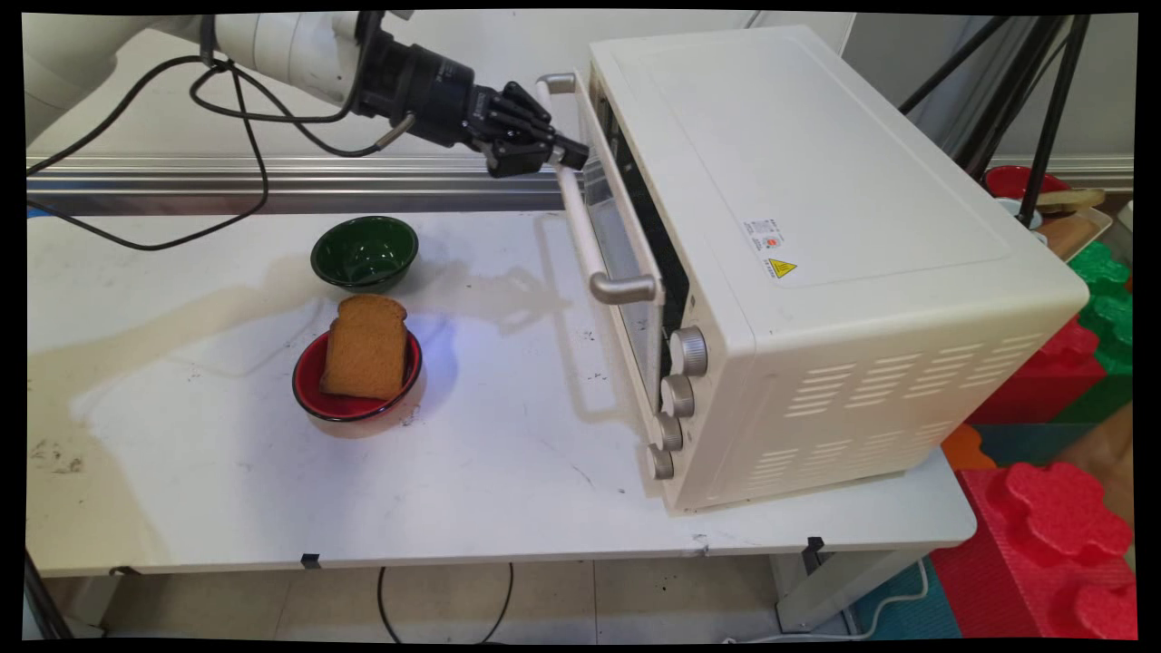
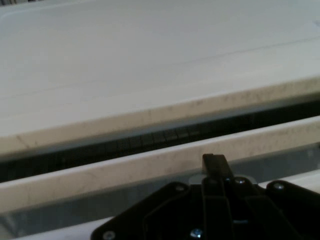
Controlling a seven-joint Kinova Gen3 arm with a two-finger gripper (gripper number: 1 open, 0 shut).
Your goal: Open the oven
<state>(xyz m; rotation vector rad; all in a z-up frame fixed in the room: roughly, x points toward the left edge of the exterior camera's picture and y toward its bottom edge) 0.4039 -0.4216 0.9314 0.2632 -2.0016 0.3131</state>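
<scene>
- Nearest my main camera I see the front edge of the white desk (image 1: 508, 535), bare but for scuffs.
- Further in, a red bowl (image 1: 313, 394) stands on the desk with a slice of brown toast (image 1: 367, 349) leaning in it, its top edge poking over the far rim.
- Just behind that sits a dark green bowl (image 1: 365, 252), close to the red one but not touching it.
- A cream toaster oven (image 1: 816, 263) takes up the right side of the desk, four knobs (image 1: 687, 351) in a column at the near end of its front.
- Its glass door (image 1: 617, 236) stands slightly ajar at the top; my hand view shows a dark gap between the door's upper edge and the oven body.
- The end effector (image 1: 573, 154) is up at the far top end of the door, against its bar handle (image 1: 580, 227).
- The fingers look clenched together, their tip over the door's bar handle; I see nothing grasped between them.
- Red and green foam blocks (image 1: 1061, 517) lie past the desk's right end.
</scene>
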